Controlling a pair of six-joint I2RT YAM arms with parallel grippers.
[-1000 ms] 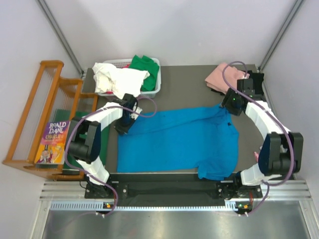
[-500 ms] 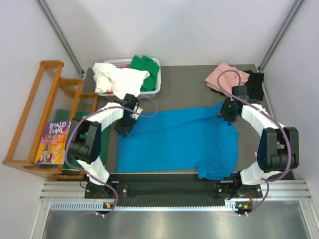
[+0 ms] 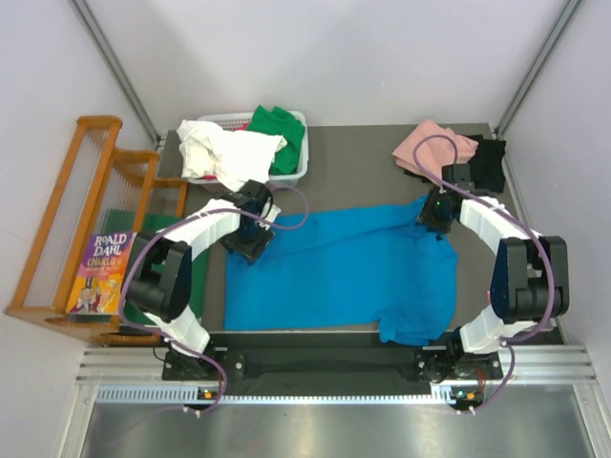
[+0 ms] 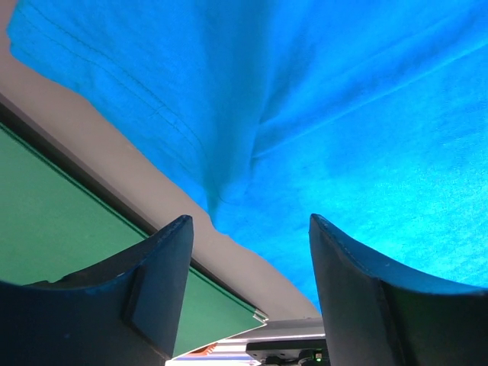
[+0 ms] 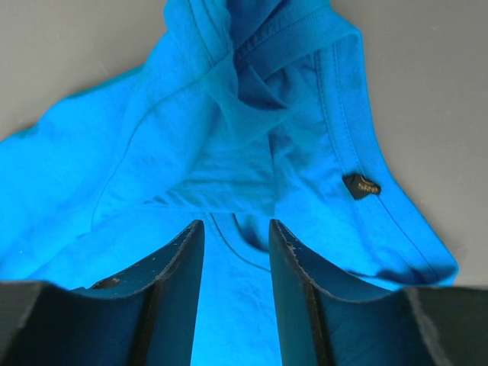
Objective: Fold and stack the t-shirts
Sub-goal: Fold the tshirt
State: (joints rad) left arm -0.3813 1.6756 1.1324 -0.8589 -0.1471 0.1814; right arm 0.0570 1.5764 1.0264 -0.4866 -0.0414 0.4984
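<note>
Top external, blue t-shirt (image 3: 353, 272) spread, corner seemingly overhanging near table (image 3: 363, 162) edge

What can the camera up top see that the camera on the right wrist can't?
Only the top view: the white plastic basket holding a white cloth t-shirt and a green one, the pink t-shirt, the black t-shirt, the wooden rack and the Roald Dahl book.
Only the right wrist view: the shirt's ribbed collar up close.
Both: the bright blue t-shirt lying on the grey table, and the small dark label sewn on it.
</note>
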